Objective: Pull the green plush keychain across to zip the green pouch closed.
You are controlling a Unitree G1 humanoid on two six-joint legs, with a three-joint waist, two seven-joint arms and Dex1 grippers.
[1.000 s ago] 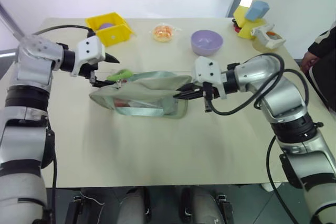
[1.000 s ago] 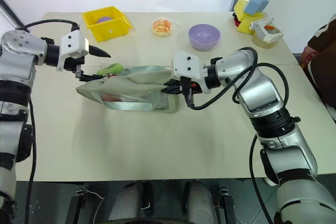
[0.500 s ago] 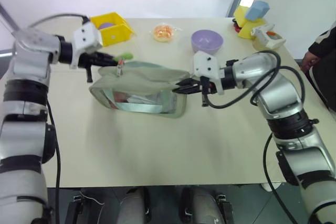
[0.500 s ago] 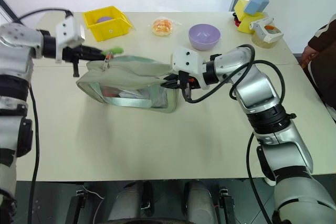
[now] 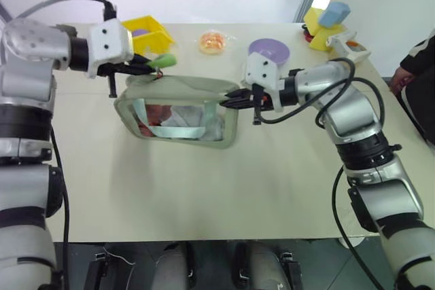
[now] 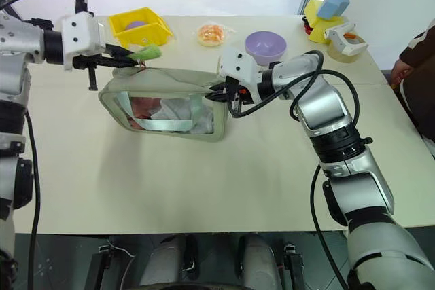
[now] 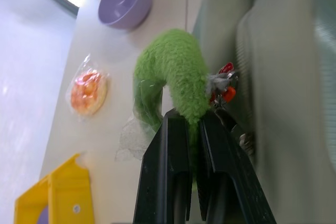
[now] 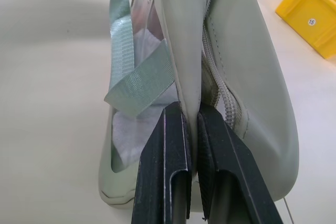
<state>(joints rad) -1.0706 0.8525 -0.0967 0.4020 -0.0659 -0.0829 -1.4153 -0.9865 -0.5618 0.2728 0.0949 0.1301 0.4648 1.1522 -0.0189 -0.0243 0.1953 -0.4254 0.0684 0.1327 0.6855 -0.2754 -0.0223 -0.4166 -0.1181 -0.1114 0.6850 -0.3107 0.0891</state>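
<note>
The green pouch rests on the table, held between both grippers, its clear window showing red and white contents. At its top left corner, the green plush keychain sticks out from the zipper pull, and my left gripper is shut on it. The left wrist view shows the fuzzy keychain pinched between the black fingers. My right gripper is shut on the pouch's top right corner; in the right wrist view the pouch's edge seam runs between the fingers, beside the zipper.
A yellow bin sits at the back left, behind the left gripper. An orange item in clear wrap and a purple bowl lie at the back. Yellow and blue objects stand at the far right corner. A person's sleeve shows at the right edge.
The left gripper closed on the keychain and rose with it. Both grippers pulled and tipped the pouch on the table, so that its window shows more.
</note>
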